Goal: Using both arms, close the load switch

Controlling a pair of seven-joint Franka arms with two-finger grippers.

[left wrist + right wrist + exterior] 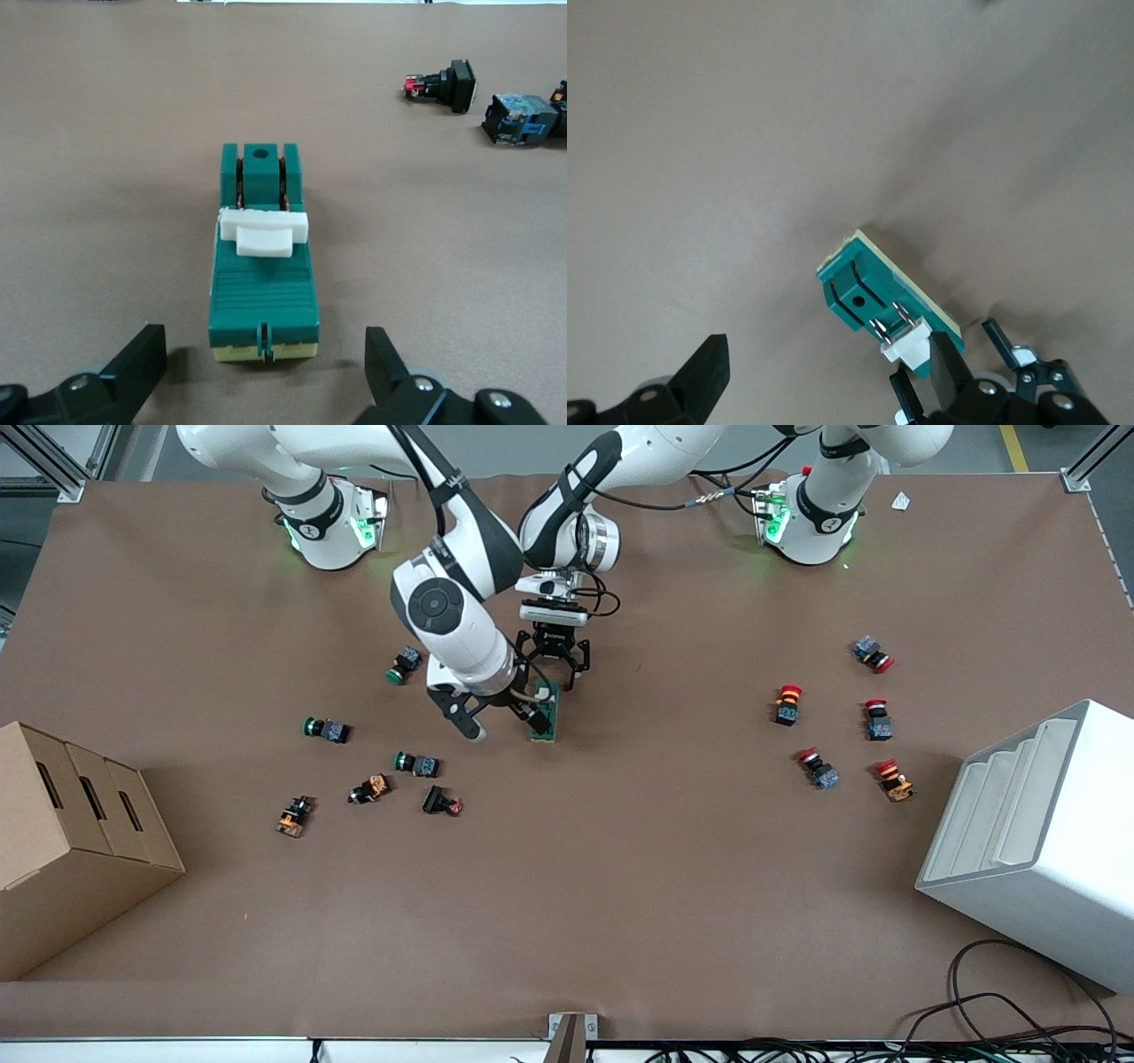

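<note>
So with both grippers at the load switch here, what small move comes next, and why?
Probably the right gripper should come down to the load switch while the left stays there: the left one's fingers stand open at either side of the green body, not touching. The right gripper, also open, is still higher up.

Front view: high camera facing both arm bases, covering the whole table (620,886); left wrist view looks low and close along the tabletop at the load switch (264,266), right wrist view looks steeply down at it (877,305); all 3 views share that switch (547,716).
</note>
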